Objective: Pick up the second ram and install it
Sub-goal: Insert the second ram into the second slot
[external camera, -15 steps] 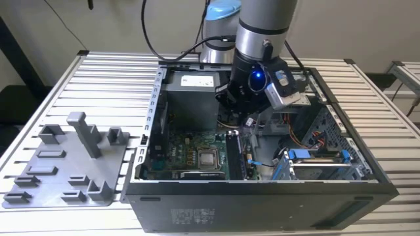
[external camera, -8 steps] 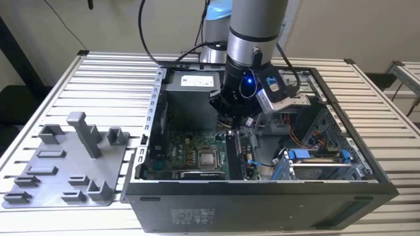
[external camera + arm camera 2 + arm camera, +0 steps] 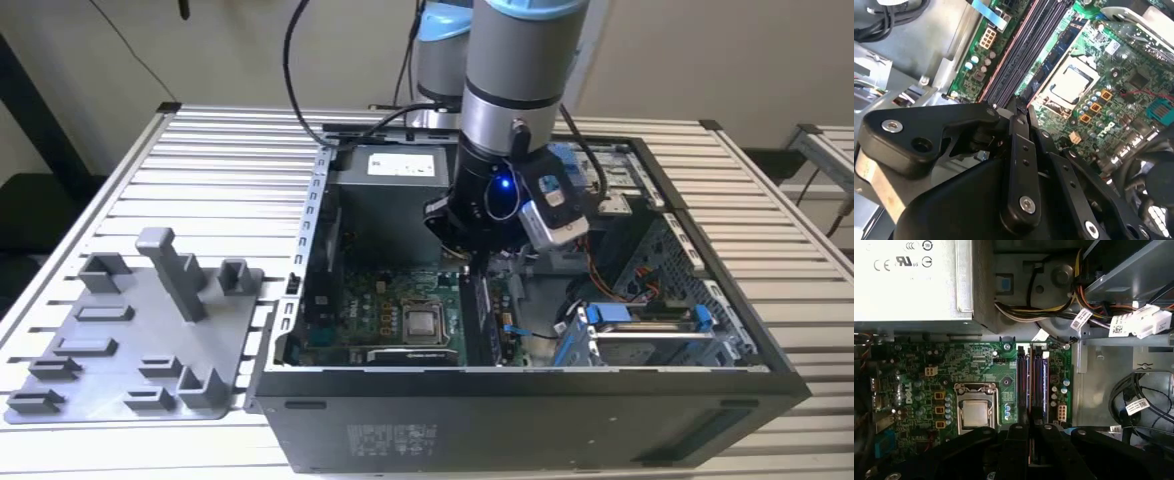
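My gripper (image 3: 470, 262) reaches down into the open computer case (image 3: 534, 385), over the green motherboard (image 3: 360, 310). Its black fingers (image 3: 1017, 436) are pinched close together right above the long black sockets (image 3: 1024, 385) in both wrist views. The second ram (image 3: 481, 320), a thin dark stick, stands on edge along those sockets, running from the gripper (image 3: 1031, 432) toward the case's front wall. The fingertips (image 3: 1015, 111) sit over the middle of the sockets' length. A stick with bluish chips (image 3: 1039, 382) lies in the neighbouring socket.
The silver processor socket (image 3: 975, 412) sits beside the sockets. The power supply (image 3: 387, 170) and bundled cables (image 3: 1054, 305) fill the case's far end. A drive cage with blue clips (image 3: 641, 330) is at the exterior view's right. A grey tray with upright blocks (image 3: 134, 330) lies outside, at its left.
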`<state>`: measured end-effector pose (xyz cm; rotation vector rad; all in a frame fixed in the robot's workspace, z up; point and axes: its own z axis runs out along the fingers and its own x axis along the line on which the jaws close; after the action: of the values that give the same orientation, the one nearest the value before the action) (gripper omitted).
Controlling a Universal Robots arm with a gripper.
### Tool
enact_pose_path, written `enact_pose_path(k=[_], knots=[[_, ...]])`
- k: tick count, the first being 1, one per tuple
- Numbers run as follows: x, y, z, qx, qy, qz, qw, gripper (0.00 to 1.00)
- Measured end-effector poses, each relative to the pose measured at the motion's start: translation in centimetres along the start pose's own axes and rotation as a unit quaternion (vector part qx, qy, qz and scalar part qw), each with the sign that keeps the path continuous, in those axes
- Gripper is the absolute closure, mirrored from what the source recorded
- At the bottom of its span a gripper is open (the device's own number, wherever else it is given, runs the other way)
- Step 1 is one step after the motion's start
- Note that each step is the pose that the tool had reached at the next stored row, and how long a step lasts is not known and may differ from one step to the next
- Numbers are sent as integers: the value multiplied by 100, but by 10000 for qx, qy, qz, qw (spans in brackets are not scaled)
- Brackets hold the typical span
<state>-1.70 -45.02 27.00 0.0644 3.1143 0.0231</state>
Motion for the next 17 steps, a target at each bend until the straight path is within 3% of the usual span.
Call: enact_pose_path(k=[13,17], knots=[[6,-30,233,0,1,0,10000,86],[6,-37,265,0,0,0,10000,86]])
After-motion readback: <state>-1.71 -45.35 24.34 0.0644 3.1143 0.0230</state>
